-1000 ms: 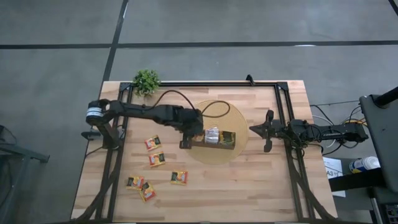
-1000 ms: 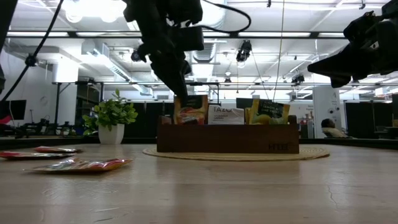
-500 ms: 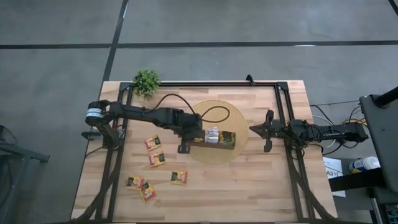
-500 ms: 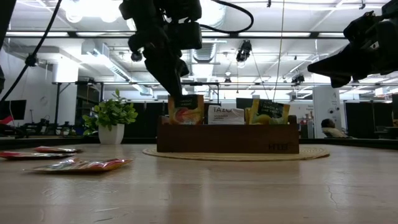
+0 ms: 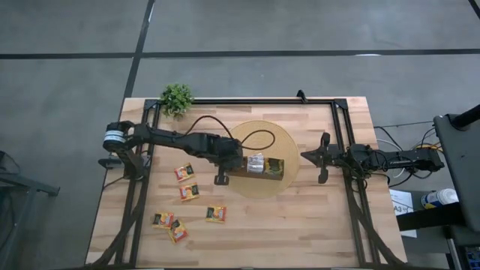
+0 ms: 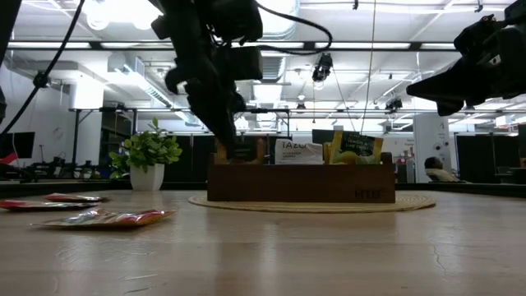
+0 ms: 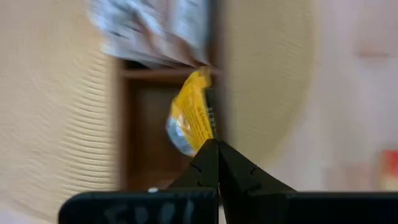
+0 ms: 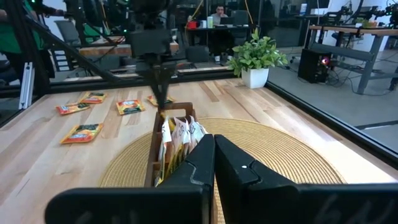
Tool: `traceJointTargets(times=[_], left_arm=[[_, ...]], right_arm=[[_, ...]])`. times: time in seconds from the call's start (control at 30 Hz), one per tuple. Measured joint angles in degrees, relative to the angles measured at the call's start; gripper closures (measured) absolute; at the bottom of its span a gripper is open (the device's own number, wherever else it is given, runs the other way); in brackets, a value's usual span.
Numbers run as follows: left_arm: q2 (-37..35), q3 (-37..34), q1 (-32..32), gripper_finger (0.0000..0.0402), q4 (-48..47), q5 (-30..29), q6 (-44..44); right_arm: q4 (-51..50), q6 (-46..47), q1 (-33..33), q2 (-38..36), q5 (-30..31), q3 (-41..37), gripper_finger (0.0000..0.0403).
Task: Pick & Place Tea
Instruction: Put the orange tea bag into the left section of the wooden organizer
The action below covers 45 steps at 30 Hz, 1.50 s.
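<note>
A long dark-brown wooden box (image 5: 261, 169) sits on a round woven mat (image 5: 259, 135) at mid-table, with white and green-yellow sachets (image 6: 297, 150) standing in it. My left gripper (image 5: 229, 166) hangs over the box's left end, shut on a yellow-red tea sachet (image 7: 191, 118). That sachet is sunk into the end compartment (image 7: 152, 137). Several more sachets (image 5: 187, 192) lie flat on the table's near left. My right gripper (image 5: 306, 156) waits shut at the mat's right edge. My left gripper pinches the sachet by one edge (image 7: 204, 135) between its two fingertips. The fingers slant down from the table's left. The sachet hangs below them, slightly bowed. Its lower part is inside the box's left end compartment, and only its top (image 6: 256, 149) shows over the wall.
A small potted plant (image 5: 177, 97) stands at the far left corner. A black frame rail (image 5: 247, 100) runs along the table's far edge and down both sides. Bare wood lies near the front edge, right of the loose sachets.
My left gripper has gone down and a little toward the table's left edge with the sachet, still shut on it. The sachet stood above the box's wall before. Now it has sunk into the left end compartment, and only its top shows.
</note>
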Motion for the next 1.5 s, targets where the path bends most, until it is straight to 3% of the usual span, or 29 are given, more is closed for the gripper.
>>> traceJointTargets(times=[0.13, 0.7, 0.97, 1.13, 1.27, 1.5], left_arm=[[0.21, 0.01, 1.27, 0.0401, 1.78, -4.97, 2.65], [0.40, -0.05, 6.19, 0.0397, 2.66, -5.14, 4.89], [0.40, -0.01, 6.21, 0.0304, 2.91, -3.57, 4.57], [-0.31, 0.61, 6.21, 0.0249, 0.75, -8.91, 3.03], [-2.83, 2.65, 6.09, 0.0235, -4.06, -10.47, 0.75], [-11.21, 1.59, 6.01, 0.0234, -8.86, -9.89, -15.79]], right_arm=[[0.00, 0.00, 0.00, 0.00, 0.02, 0.00, 0.0394], [-0.01, 0.00, 0.00, 0.00, 0.01, 0.00, 0.0394], [-0.01, 0.00, 0.00, 0.00, 0.02, 0.00, 0.0394], [-0.02, 0.00, 0.00, 0.00, 0.00, 0.00, 0.0394], [-0.02, 0.00, 0.00, 0.00, 0.02, 0.00, 0.0394], [0.00, 0.00, 0.00, 0.00, 0.00, 0.00, 0.0394]])
